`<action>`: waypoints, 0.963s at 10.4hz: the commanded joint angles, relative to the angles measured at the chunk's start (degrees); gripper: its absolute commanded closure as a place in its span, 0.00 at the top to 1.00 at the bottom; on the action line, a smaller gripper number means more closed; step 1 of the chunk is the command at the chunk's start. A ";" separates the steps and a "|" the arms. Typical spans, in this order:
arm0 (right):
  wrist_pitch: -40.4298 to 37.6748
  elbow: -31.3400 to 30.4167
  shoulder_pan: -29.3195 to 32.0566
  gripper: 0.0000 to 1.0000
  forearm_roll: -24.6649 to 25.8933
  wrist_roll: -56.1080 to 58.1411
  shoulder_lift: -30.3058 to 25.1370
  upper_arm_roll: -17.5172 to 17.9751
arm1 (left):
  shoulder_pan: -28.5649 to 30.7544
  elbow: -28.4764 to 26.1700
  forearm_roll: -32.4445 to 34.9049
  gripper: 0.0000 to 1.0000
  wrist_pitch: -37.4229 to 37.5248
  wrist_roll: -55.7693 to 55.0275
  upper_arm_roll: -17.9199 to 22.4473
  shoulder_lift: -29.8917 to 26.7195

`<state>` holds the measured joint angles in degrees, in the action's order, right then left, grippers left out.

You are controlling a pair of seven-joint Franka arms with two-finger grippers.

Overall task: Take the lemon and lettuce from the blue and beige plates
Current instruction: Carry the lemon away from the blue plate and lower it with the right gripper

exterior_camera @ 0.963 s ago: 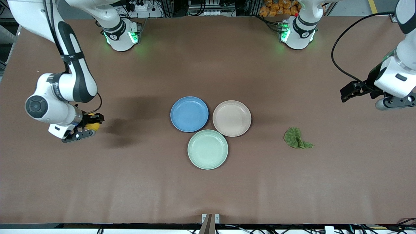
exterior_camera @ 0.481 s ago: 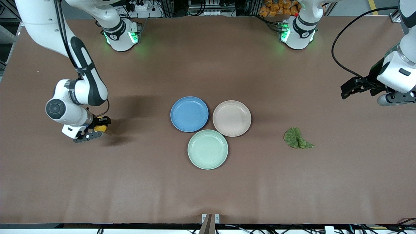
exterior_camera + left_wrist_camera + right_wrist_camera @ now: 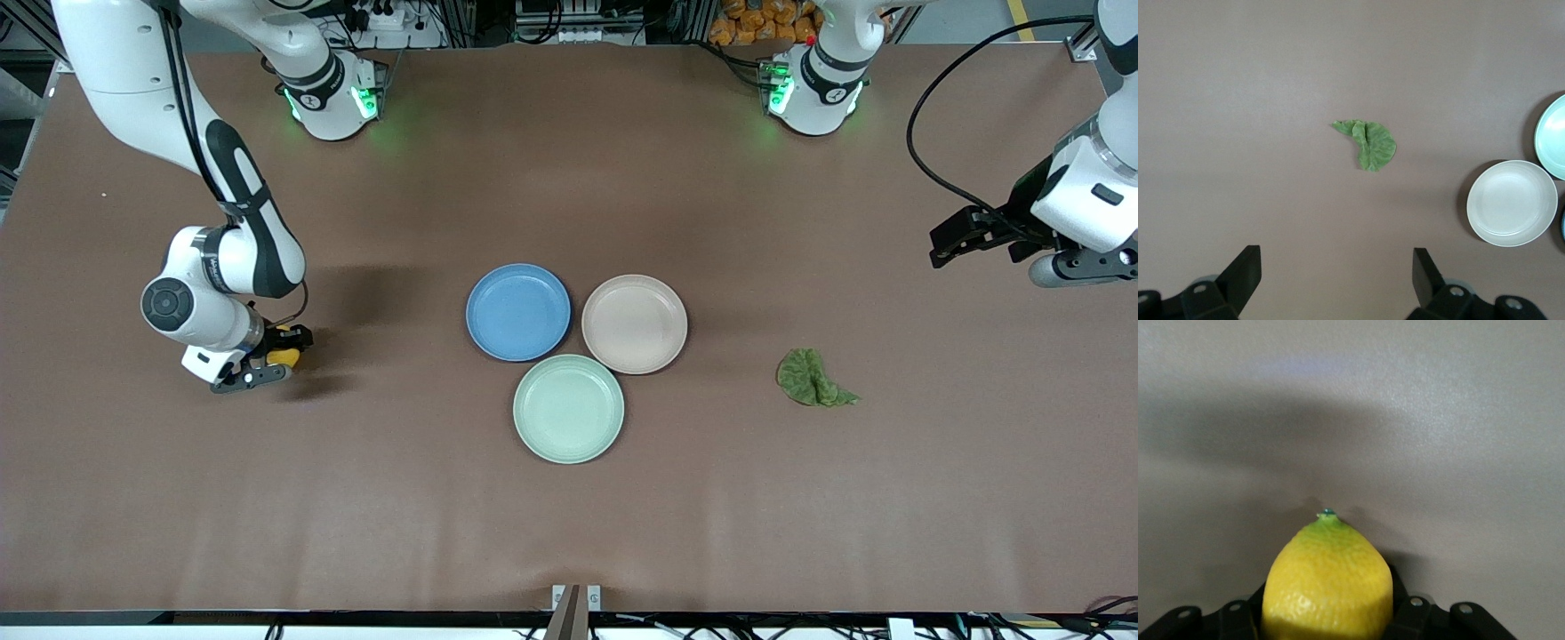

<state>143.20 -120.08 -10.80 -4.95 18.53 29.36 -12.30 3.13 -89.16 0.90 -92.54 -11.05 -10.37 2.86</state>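
We note the lemon point(image 3: 285, 357) at the left middle of the front frame, between the opening fingers of the right gripper point(image 3: 271, 359), low over bare table toward the right arm's end. In the right wrist view the lemon point(image 3: 1328, 583) fills the bottom centre, yellow with a greenish pointed tip facing away from the camera, and the gripper point(image 3: 1328, 613) is opening at both of its flanks.

The lettuce point(image 3: 811, 380) lies on the table at the right middle of the front frame, toward the left arm's end, well apart from the plates. In the left wrist view the lettuce point(image 3: 1368, 142) sits at frame centre, folded, its pointed stem end showing.

The blue plate point(image 3: 518, 312) and the beige plate point(image 3: 634, 324) sit side by side at frame centre, both bare. The mint-green plate point(image 3: 568, 409) sits lower in the frame, nearer the camera, just beside both.

The left gripper point(image 3: 965, 238) hangs at the right edge of the front frame, over bare table, waiting. Its wrist view shows the fingers point(image 3: 1245, 270) spread wide apart with nothing between them.
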 commanded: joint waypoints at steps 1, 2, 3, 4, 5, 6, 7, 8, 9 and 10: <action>-3.42 2.99 -0.80 1.00 -1.56 0.72 -0.52 0.35 | 0.56 -0.58 -0.64 1.00 1.22 1.56 0.00 -1.19; -9.90 6.40 -0.98 1.00 -1.56 0.72 -1.23 0.35 | 0.56 -0.58 -0.55 1.00 1.22 1.56 0.00 -1.10; -16.66 10.61 -0.89 1.00 -1.47 0.72 -1.76 0.35 | 0.56 -0.67 -0.46 1.00 1.22 1.47 0.00 -1.10; -22.47 14.75 -0.89 1.00 -1.47 0.72 -1.94 0.26 | 0.56 -0.58 -0.46 1.00 1.22 1.47 0.00 -1.10; -26.44 18.01 -0.89 1.00 -1.47 0.63 -2.29 0.26 | 0.82 -0.67 -0.46 1.00 1.22 1.47 0.00 -1.10; -27.18 19.26 -0.98 1.00 -1.38 0.72 -3.33 0.18 | 0.83 -0.67 -0.46 1.00 1.22 1.47 0.00 -1.19; -27.19 19.27 -0.98 1.00 -1.30 0.89 -5.35 0.18 | 0.83 -0.67 -0.46 1.00 1.30 1.47 0.00 -1.28; -27.19 19.36 -0.89 1.00 -1.29 0.28 -7.37 0.00 | 0.83 -0.58 -0.46 1.00 1.91 1.56 0.00 -1.28; -27.27 19.36 -0.89 1.00 -1.21 0.19 -9.48 -0.17 | 0.83 -0.67 -0.46 1.00 2.01 1.47 -0.08 -1.37; -27.71 19.36 -0.89 1.00 -1.21 0.01 -11.59 -0.78 | 0.74 -0.67 -0.38 1.00 2.18 1.47 -0.26 -1.37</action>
<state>116.73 -99.69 -11.83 -5.58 18.52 21.93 -12.53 3.39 -89.17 0.90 -91.27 -11.05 -10.30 2.76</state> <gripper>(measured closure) 0.000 0.000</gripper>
